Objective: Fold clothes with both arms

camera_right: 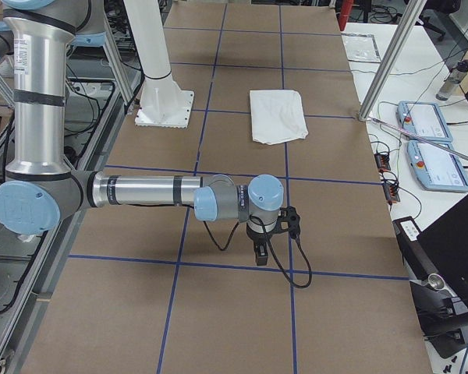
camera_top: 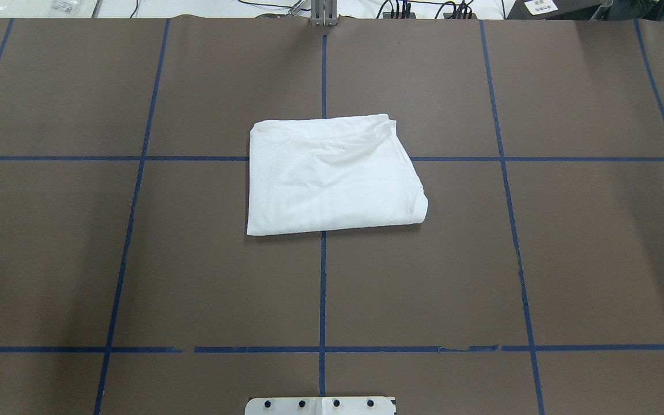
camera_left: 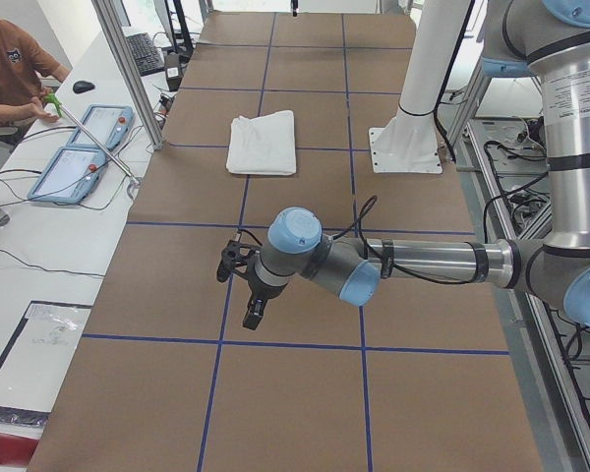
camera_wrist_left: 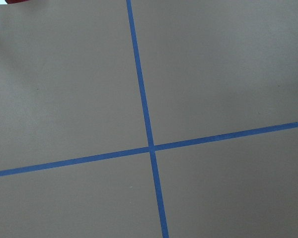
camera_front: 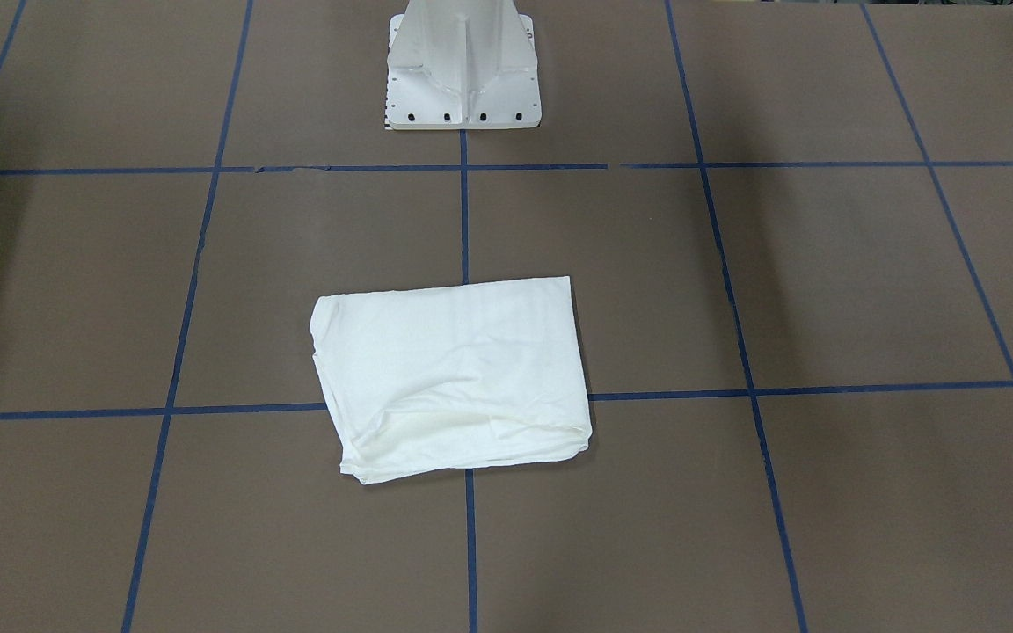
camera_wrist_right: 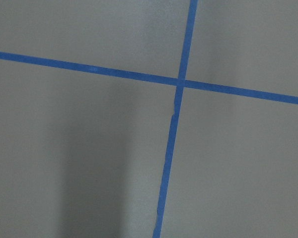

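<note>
The clothes are one white shirt [camera_front: 449,378] [camera_top: 332,173], folded into a rough rectangle and lying flat at the middle of the brown table. It also shows in both side views [camera_left: 263,143] [camera_right: 277,115]. My left gripper [camera_left: 251,317] hangs over the table far from the shirt, towards the table's left end. My right gripper [camera_right: 260,254] hangs likewise near the right end. Both point down, and they are open. Neither touches the shirt. Both wrist views show only table cover and blue tape, but for a bit of something red in the left one.
The white pedestal base [camera_front: 462,79] [camera_top: 320,405] stands at the robot's edge of the table. Blue tape lines [camera_top: 323,276] divide the brown cover into squares. A seated person [camera_left: 10,69] and touch pendants [camera_left: 74,152] [camera_right: 433,148] are at a side bench.
</note>
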Controlling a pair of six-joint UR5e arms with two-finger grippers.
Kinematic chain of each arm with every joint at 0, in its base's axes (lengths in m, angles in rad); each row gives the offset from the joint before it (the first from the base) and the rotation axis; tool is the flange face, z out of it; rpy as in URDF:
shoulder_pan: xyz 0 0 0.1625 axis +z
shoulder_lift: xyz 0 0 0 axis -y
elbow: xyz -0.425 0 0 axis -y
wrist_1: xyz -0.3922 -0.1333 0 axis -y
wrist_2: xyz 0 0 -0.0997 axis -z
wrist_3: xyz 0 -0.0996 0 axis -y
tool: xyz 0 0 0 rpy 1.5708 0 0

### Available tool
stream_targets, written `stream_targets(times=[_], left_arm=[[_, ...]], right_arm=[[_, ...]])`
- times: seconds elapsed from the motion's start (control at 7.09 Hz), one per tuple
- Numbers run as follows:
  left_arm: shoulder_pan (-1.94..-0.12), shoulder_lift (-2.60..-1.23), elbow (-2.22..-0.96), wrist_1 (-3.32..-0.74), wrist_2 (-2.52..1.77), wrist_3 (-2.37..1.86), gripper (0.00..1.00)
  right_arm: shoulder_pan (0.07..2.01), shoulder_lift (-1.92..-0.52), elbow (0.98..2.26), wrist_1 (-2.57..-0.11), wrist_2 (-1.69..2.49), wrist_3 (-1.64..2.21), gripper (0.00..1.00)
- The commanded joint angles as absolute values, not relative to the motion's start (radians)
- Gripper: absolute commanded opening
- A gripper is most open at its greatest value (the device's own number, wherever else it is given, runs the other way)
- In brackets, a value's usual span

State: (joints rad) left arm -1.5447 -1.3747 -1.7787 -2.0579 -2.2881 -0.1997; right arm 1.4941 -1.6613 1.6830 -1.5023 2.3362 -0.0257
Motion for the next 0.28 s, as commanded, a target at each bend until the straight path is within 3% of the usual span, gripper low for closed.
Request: stream_targets(times=[0.0,0.14], left_arm=[[-1.545,-1.376,-1.787,-2.054,-2.289,-0.199,1.0],[-1.545,-1.376,-1.789,-2.054,-2.289,-0.199,1.0]], right_arm=[[1.494,-1.661,1.686,-1.502,2.336,-0.025,1.0],[1.494,-1.661,1.681,-1.502,2.335,-0.025,1.0]])
